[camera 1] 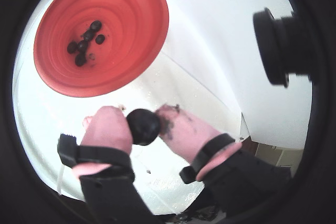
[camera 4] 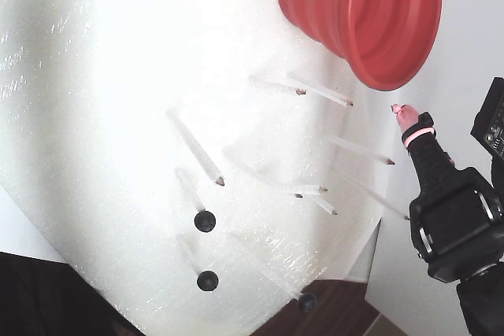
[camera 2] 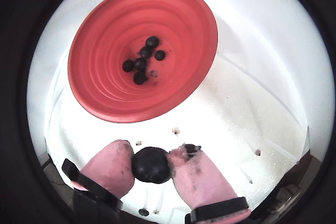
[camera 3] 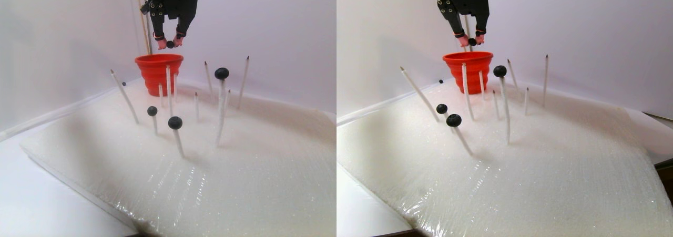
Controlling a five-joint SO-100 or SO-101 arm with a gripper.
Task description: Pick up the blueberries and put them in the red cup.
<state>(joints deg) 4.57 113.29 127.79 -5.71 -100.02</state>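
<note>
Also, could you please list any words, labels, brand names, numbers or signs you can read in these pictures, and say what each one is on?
None: no view shows readable text.
The red cup is plain, with no print or logo.
The gripper, the blueberry it holds and the white foam sheet bear no visible markings.

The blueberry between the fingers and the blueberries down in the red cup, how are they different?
The held blueberry is pinched between the pink fingers, off the surface; the blueberries in the cup lie loose on the bottom of the red cup. The held one is alone; the others sit in a cluster of about six. The held one looks bigger, though it is nearer the camera. All are round, dark and matte.
</note>
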